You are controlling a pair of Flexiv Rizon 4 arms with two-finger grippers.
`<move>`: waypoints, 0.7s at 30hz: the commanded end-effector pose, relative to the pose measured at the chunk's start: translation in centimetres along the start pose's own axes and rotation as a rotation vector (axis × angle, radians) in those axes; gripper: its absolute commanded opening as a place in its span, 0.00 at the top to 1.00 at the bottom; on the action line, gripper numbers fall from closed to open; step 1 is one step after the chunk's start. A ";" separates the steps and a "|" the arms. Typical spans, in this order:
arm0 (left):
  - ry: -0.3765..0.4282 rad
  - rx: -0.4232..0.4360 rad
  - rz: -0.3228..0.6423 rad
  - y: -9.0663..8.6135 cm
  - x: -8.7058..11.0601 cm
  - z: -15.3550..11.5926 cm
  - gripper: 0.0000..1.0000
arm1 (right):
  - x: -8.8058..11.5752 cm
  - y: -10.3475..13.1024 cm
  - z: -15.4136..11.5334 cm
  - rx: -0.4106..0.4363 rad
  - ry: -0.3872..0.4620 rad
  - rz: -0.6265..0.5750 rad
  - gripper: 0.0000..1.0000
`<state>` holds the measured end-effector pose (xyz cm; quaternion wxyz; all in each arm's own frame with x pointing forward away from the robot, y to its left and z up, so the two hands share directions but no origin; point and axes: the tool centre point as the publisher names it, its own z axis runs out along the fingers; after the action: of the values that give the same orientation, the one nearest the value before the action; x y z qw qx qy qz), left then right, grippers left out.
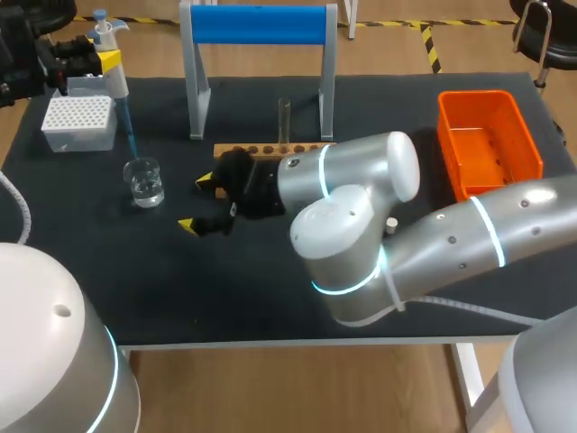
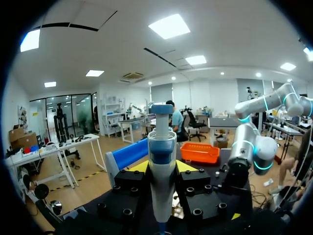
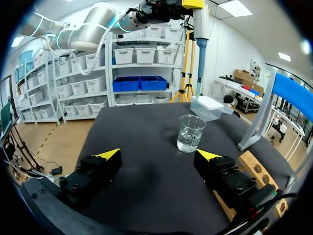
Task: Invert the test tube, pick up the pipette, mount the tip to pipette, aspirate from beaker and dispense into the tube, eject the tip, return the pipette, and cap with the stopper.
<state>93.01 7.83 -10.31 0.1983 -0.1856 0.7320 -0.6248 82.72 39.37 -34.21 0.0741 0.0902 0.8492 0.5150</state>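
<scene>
Silver-grey right arm (image 1: 469,234), rounded joints ringed in glowing cyan — right gripper (image 3: 157,154) black, screw-studded, with bright yellow tips

Right hand (image 3: 158,154) open (left hand (image 2: 163,167) clamped)

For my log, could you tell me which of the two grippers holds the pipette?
The left gripper, shut on the pipette; the right gripper stands open and empty.
</scene>
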 end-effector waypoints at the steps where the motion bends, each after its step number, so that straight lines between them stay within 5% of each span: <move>1: -0.004 0.002 0.001 0.0 0.1 0.0 1.00 | 0.0 0.2 2.1 0.010 -0.038 -0.001 0.00; 21: -0.004 0.002 0.001 0.0 0.1 0.0 1.00 | -0.4 0.7 1.7 -0.013 -0.113 0.012 0.00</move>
<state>93.01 7.84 -10.32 0.1983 -0.1856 0.7319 -0.6250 83.80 40.79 -34.07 0.1131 0.1203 0.8421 0.5134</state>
